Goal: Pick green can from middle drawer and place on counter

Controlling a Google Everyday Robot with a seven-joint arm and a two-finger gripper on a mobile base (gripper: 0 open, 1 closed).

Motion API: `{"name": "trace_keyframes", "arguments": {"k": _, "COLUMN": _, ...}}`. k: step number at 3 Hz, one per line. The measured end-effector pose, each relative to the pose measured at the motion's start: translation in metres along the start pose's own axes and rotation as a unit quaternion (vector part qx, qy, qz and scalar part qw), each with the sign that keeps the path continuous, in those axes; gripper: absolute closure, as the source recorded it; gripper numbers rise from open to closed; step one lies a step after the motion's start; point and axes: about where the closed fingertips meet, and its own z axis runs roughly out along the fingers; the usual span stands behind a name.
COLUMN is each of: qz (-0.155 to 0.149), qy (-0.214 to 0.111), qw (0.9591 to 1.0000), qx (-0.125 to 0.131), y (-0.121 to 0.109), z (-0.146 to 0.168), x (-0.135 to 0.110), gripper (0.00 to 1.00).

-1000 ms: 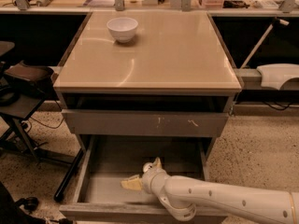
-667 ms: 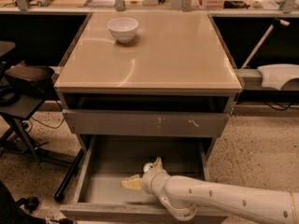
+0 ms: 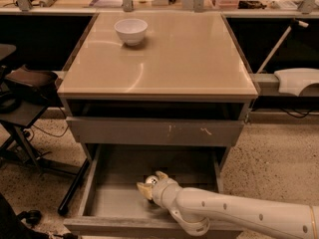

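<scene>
Cabinet and arm fill the view. The grey cabinet carries a glossy beige tabletop [image 3: 174,59], nearly square, with rounded reflections on its surface. A white bowl [image 3: 131,31] stands upright on the tabletop near its far left corner.

Below the slab is a dark gap, then a shut grey drawer front [image 3: 154,132] marked with pale scratches. Under that, the middle drawer [image 3: 112,198] stands open toward the camera, with its grey floor and side walls showing.

A white arm [image 3: 239,215] enters from the lower right, crosses the drawer's front right edge and reaches down into the box. Its end effector [image 3: 152,182] is inside the middle drawer, low over the floor and roughly in the middle of it. The green can [image 3: 151,180] is there as well, upright on the drawer floor. Only its silver top shows, right at the end effector, and the rest of its body is hidden behind the wrist. Whether the end effector is clenched on the can or released around it cannot be told.

A long cluttered ledge [image 3: 89,4] with metal posts runs behind the cabinet. The floor [image 3: 279,168] is speckled, a dark chair [image 3: 30,81] stands to the left, and a pale rounded object [image 3: 296,79] lies to the right.
</scene>
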Motion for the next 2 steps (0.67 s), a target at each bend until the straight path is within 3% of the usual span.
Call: {"name": "trace_keyframes", "arguments": {"k": 2, "qz": 0.0, "qy": 0.0, "qw": 1.0, "qx": 0.0, "y": 0.0, "z": 0.0, "x": -0.0001, "gripper": 0.89}}
